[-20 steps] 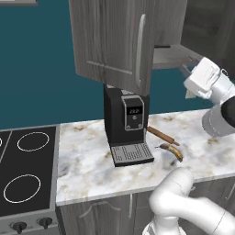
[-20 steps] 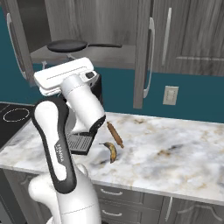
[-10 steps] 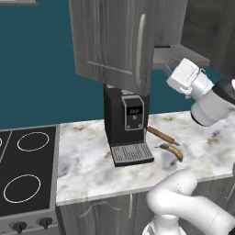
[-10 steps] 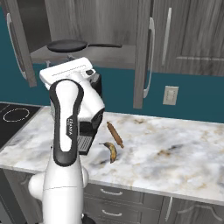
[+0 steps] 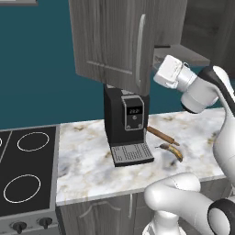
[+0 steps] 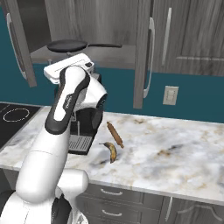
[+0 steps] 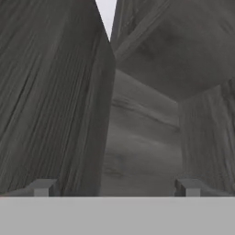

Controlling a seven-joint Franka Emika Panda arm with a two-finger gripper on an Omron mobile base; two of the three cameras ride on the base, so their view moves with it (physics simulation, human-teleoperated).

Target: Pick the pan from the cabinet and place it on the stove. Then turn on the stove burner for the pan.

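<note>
The fingers [image 7: 114, 187] stand apart with nothing between them, the two light grey tips [image 7: 42, 187] well separated at the bottom of the hand view and pointed into the open cabinet [image 7: 151, 137], whose grey wood-grain walls and back panel lie ahead. The spread looks suited to a coming grasp, not a hold on anything yet.

In the left base view the hand is raised near the lower edge of the open cabinet door [image 5: 117, 43], at about the level of the shelf [image 5: 183, 53]. In the right base view the white wrist sits just below and in front of the pan [image 6: 68, 45], which rests flat on the cabinet shelf [image 6: 109, 57] with its long black handle [image 6: 105, 45] pointing right along the shelf. That leaves the handle the easiest part to reach, but the arm probably needs to move left against the open cabinet door and push it wider first.

Below, the counter [image 6: 175, 148] carries a coffee machine [image 5: 128, 124], a rolling pin [image 6: 115, 134] and a banana [image 6: 111, 152], all close under the path the pan would take. The stove [image 5: 27, 174] lies to the left, its larger ring [image 5: 20, 188] bare, so the pan has still to be picked and carried over, and the knobs [image 5: 19, 226] wait untouched on the front strip
</note>
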